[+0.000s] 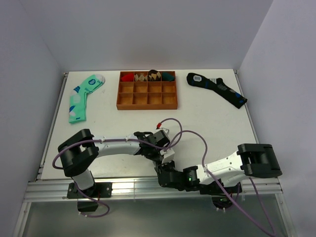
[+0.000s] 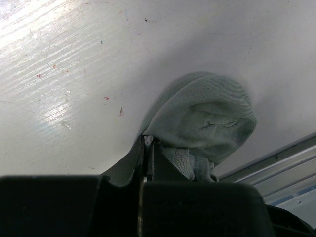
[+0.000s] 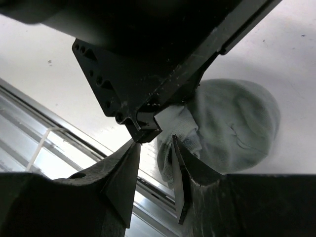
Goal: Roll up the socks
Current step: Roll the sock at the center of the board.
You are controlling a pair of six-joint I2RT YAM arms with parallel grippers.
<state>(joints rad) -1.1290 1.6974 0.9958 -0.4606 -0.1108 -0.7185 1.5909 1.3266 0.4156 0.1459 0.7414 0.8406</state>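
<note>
L gripper [image 2: 146, 144] pinches grey socks [image 2: 212, 113]; R gripper [image 3: 154, 154] jaws apart (beside them). Tray [image 1: 147, 107] back row: sock rolls [image 1: 148, 77].

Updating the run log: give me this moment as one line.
stage: rolling socks | left gripper: shut on socks | right gripper: open beside socks | socks: bunched bundle, near table edge

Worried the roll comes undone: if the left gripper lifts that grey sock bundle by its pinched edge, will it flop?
Probably floppy: the socks are soft knit, creased and dented near where the left gripper pinches them. Likely light, and the squashed dome shape seems unlikely to roll. The loose cuff may unfold.
</note>
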